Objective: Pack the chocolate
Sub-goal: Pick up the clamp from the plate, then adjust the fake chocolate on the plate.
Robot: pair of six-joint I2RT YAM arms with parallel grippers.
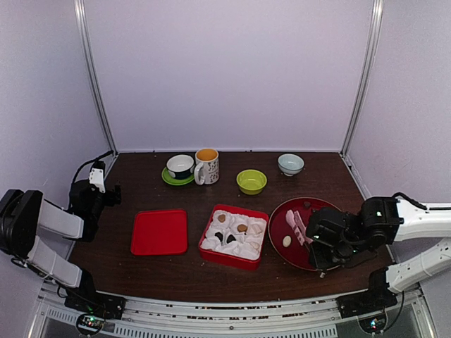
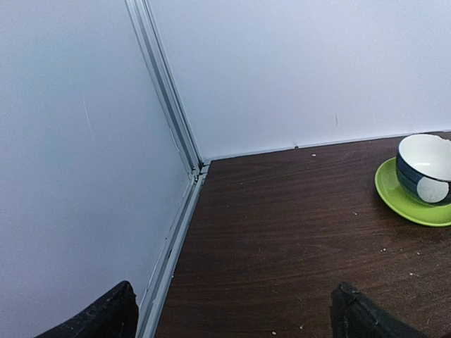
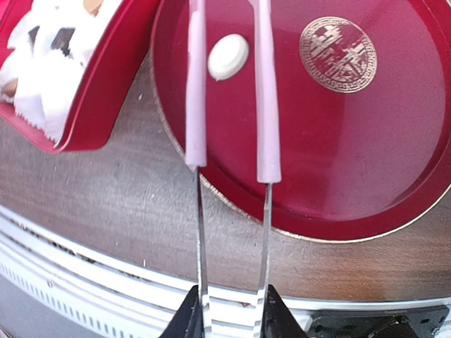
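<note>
**Right gripper (image 3: 231,318).** Only two black fingertips show, at the bottom edge of the wrist view. They stand narrow, clamped from both sides on the thin steel arms of the pink-sleeved metal tongs (image 3: 266,105). The tong tips are cut off by the top edge.

**Chocolate.** A cream-white oval chocolate (image 3: 228,56) lies on the round red plate with a gold emblem (image 3: 394,141), between the two pink sleeves. Whether it touches either sleeve cannot be told. In the top view the arm hides the plate's near right part, and a small dark chocolate (image 1: 306,205) sits near its far rim. More pieces, tan and dark, rest in the white paper cups of the square red box (image 1: 229,260). At least one tan piece looks round.

**Left gripper (image 2: 232,320).** Only the fingertips show, in the bottom corners of the wrist view. They are spread wide with nothing between them.

**Surface and room.**
- The dark brown wood-grain table (image 1: 141,204) carries a few crumbs.
- A flat red lid (image 1: 159,232) lies just left of the box.
- Plain white walls (image 1: 225,70) meet at aluminium corner posts (image 1: 95,77).
- A dark cup on a green saucer (image 2: 416,201) is cut off at the right edge.
</note>
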